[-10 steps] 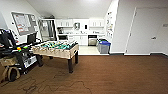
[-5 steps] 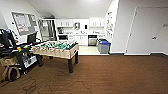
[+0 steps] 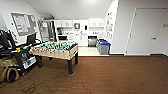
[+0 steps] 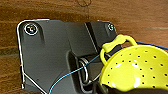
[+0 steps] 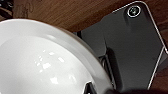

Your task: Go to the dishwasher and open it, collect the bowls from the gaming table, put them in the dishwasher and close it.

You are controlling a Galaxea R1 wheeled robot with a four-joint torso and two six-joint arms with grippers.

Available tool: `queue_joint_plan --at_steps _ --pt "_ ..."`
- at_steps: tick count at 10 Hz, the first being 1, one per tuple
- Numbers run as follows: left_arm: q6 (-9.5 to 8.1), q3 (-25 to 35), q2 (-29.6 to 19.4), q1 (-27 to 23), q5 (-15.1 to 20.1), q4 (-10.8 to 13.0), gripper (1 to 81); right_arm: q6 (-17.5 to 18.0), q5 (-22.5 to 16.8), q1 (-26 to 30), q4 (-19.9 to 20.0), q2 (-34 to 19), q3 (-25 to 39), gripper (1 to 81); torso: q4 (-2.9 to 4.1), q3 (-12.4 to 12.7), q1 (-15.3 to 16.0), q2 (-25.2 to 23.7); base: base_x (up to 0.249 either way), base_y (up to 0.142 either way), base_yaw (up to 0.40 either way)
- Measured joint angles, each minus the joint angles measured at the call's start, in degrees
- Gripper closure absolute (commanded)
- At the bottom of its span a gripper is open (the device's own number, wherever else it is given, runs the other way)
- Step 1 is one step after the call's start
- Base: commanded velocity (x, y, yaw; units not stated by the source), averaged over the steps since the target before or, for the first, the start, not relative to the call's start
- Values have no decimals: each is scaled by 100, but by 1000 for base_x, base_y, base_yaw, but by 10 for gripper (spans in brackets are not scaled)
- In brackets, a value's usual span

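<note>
Driving to dishwasher [image 3: 92, 41] at kitchen's far wall, past table [image 3: 56, 50]: keep base slow so yellow strainer bowl [image 4: 140, 67] at left wrist and white bowl [image 5: 45, 62] at right wrist ride steady; jaw states: can't tell.

white bowl [image 5: 47, 65] cropped, dishwasher [image 3: 92, 41] blurred

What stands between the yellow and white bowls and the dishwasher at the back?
Nothing visible: bare wood floor runs toward the dishwasher. The football table stands left of the way, blue-lidded bins just right of it.
</note>
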Motion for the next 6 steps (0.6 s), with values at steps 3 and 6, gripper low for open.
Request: queue_joint_plan --at_steps 3,6 --pt "0 0 0 -98 -11 0 811 -16 4 41 -6 2 0 811 0 -2 8 2 130 0 0" --pt "0 0 0 -63 -11 0 811 -27 1 46 -9 2 -6 811 0 -2 13 5 138 0 0"
